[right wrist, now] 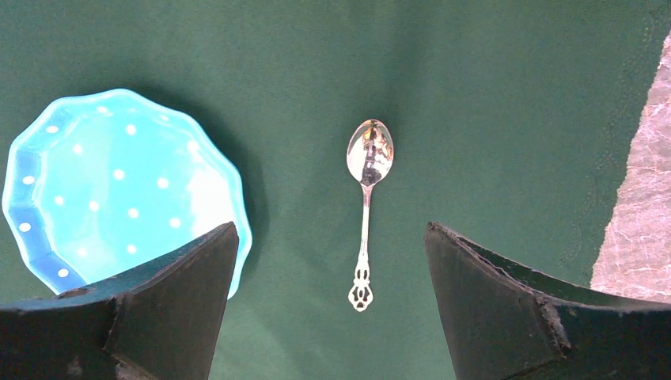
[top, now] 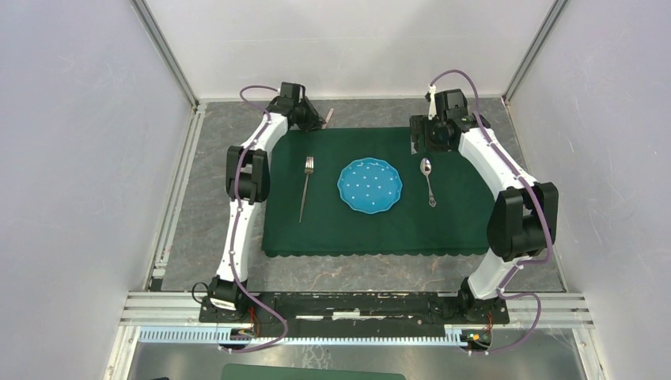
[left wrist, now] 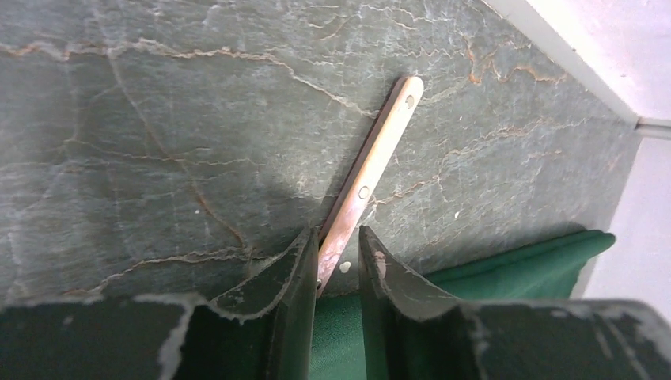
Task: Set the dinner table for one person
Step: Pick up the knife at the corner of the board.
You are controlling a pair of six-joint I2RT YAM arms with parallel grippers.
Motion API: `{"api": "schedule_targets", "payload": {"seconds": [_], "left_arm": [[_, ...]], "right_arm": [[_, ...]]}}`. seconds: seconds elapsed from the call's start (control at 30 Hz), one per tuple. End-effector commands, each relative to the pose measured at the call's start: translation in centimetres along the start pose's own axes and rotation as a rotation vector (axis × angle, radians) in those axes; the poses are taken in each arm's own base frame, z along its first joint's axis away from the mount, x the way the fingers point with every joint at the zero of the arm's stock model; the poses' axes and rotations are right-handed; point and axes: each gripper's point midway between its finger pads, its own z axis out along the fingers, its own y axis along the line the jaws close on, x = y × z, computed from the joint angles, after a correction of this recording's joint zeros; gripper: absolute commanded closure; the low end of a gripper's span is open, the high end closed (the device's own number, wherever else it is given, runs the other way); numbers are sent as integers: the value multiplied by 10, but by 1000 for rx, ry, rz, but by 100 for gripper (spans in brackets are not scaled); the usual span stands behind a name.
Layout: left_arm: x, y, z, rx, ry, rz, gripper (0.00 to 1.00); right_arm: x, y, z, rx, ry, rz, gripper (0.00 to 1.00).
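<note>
On the dark-grey dinner table [top: 221, 198] lies a dark green cloth [top: 364, 229] carrying a blue dotted plate [top: 369, 186], a fork [top: 306, 186] to its left and a spoon [top: 427, 178] to its right. At the cloth's far left corner my left gripper [left wrist: 339, 233] stands low over the stone, its jaws narrowly apart around the near end of a flat wooden riveted handle [left wrist: 372, 158]. The handle touches the left finger, with a gap to the right one. My right gripper [right wrist: 331, 227] hovers open above the spoon [right wrist: 365, 198], beside the plate [right wrist: 111, 182].
White walls with metal rails close in the table on three sides. Only the pale handle [top: 329, 116] shows past the left gripper [top: 316, 123], near the back wall. The right gripper [top: 427, 142] is over the cloth's far right part. Bare stone [right wrist: 641, 198] borders the cloth.
</note>
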Motion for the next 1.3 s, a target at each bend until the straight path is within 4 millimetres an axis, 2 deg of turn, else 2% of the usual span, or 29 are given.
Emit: {"api": "schedule_targets", "payload": {"seconds": [0.0, 0.2, 0.4, 0.5, 0.9, 1.1, 1.27], "left_arm": [[-4, 3, -8, -66, -23, 122, 65], [-3, -22, -19, -66, -60, 240, 61], [-5, -68, -32, 11, -123, 339, 55], [-1, -74, -33, 10, -126, 386, 53], [51, -44, -13, -154, -21, 697, 50], [56, -23, -10, -246, -3, 808, 50], [48, -10, -12, -319, -23, 839, 49]], "right_arm": [[-17, 4, -10, -34, -70, 6, 6], [-21, 6, -8, -41, -73, 4, 6], [-19, 6, -8, -38, -65, 2, 5], [-19, 6, -7, -39, -67, 6, 5], [-19, 6, -4, -39, -61, 11, 5], [-17, 7, -3, -54, -55, 16, 6], [-16, 7, -4, -62, -56, 20, 5]]}}
